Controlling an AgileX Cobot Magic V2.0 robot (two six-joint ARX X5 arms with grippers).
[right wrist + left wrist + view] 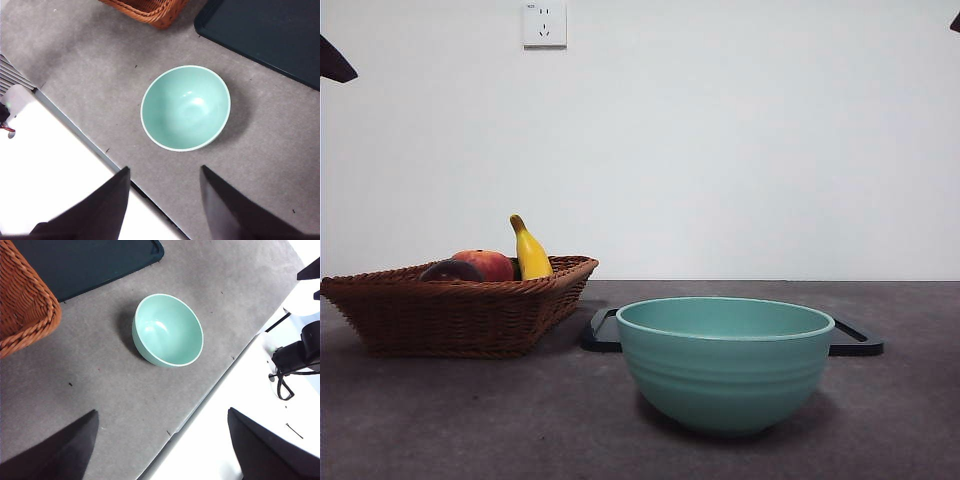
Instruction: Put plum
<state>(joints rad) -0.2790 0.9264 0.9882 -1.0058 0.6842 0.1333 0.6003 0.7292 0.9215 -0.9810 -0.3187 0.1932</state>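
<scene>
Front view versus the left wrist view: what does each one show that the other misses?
Only the front view shows the fruit in the wicker basket: the dark plum, a red-orange fruit and a banana, plus a wall socket. Only the left wrist view shows the left gripper with its fingers spread, the table's edge and the bowl's empty inside. Both show the green bowl, the dark tray and the basket.

Bright even light, soft shadows beside bowl (pixel 725 362), sharp focus, blown-out whites
</scene>
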